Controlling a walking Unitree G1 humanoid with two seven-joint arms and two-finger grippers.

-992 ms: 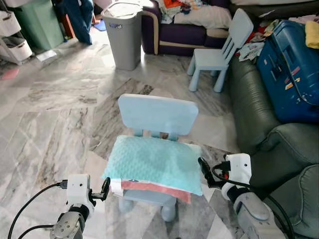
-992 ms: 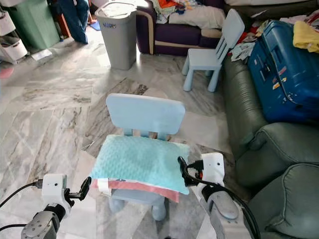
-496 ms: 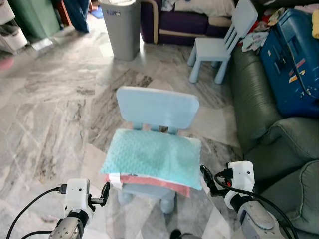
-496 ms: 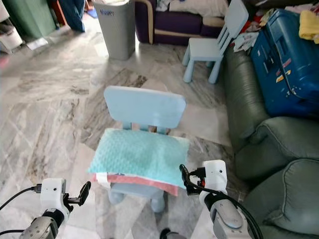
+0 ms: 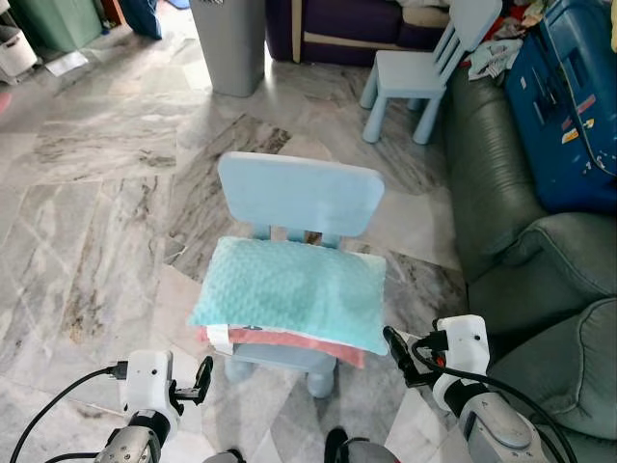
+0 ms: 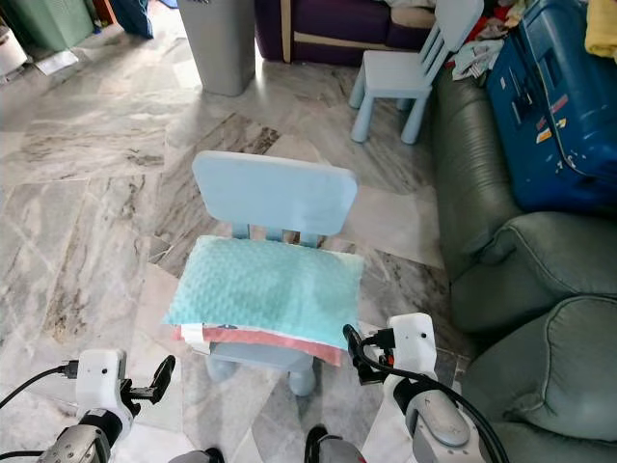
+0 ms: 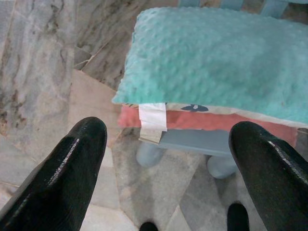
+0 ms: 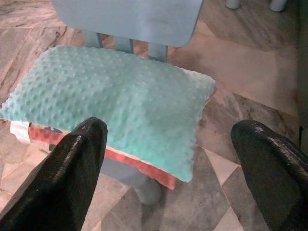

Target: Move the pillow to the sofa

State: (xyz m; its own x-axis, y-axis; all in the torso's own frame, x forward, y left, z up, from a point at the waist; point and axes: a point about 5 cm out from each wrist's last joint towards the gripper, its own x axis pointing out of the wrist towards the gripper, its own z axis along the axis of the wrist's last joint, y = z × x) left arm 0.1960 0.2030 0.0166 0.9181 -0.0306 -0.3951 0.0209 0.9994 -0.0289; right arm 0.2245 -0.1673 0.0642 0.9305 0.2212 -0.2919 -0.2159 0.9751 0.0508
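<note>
A teal dotted pillow [image 5: 289, 292] with a coral underside lies flat on the seat of a small light-blue child's chair [image 5: 301, 196] right in front of me. My left gripper [image 5: 202, 378] is open, low and just short of the pillow's front left corner [image 7: 144, 96]. My right gripper [image 5: 395, 345] is open beside the pillow's front right corner [image 8: 192, 139]. Neither gripper touches the pillow. A dark green leather sofa [image 5: 540, 280] runs along the right side.
A blue suitcase [image 5: 578, 106] and clothes lie on the green sofa's far part. Further back stand a second light-blue chair [image 5: 419, 68], a grey bin [image 5: 231, 39] and a purple sofa [image 5: 347, 29]. Marble floor lies open on the left. My feet [image 5: 337, 446] are below the chair.
The camera has tilted down and shifted, so my feet now show. Both grippers sit a little lower and nearer me relative to the pillow's front corners, still open.
</note>
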